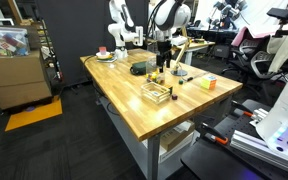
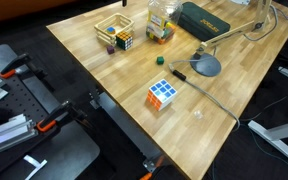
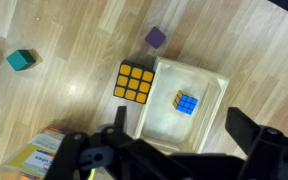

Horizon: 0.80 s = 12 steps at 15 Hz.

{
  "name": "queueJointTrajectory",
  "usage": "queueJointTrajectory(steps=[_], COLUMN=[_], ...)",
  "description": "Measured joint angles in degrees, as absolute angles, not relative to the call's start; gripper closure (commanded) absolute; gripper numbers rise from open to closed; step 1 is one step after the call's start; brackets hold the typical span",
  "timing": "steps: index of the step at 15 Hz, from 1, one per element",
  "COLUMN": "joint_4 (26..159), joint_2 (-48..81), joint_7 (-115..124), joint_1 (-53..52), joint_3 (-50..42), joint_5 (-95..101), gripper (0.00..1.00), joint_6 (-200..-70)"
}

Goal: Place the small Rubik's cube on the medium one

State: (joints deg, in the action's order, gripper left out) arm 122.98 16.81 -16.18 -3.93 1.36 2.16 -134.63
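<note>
While the gripper point(image 3: 179, 130) hangs over the wooden table point(image 3: 74, 40) with its jaws spread wide and empty, the small Rubik's cube point(image 3: 186, 103) lies inside a wooden tray point(image 3: 206, 82) (blue face up). The medium Rubik's cube point(image 3: 134, 82), yellow face up, rests just beside the tray's wall. A purple block point(image 3: 155, 37) and a teal block point(image 3: 21, 61) lie apart.

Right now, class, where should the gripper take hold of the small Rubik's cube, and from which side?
Probably by two opposite side faces, coming straight down: the small Rubik's cube lies flat inside the tray, whose walls block a sideways approach. The gripper is open above it.
</note>
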Motion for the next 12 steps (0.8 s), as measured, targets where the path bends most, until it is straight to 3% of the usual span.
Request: queueJointTrajectory(steps=[12], joint_4=[115.15], joint_2=[31.76], joint_7=[-10.88], joint_1=[-2.87], joint_3=[4.59], joint_5=[-8.29], gripper=[0.00], joint_6=[-139.35])
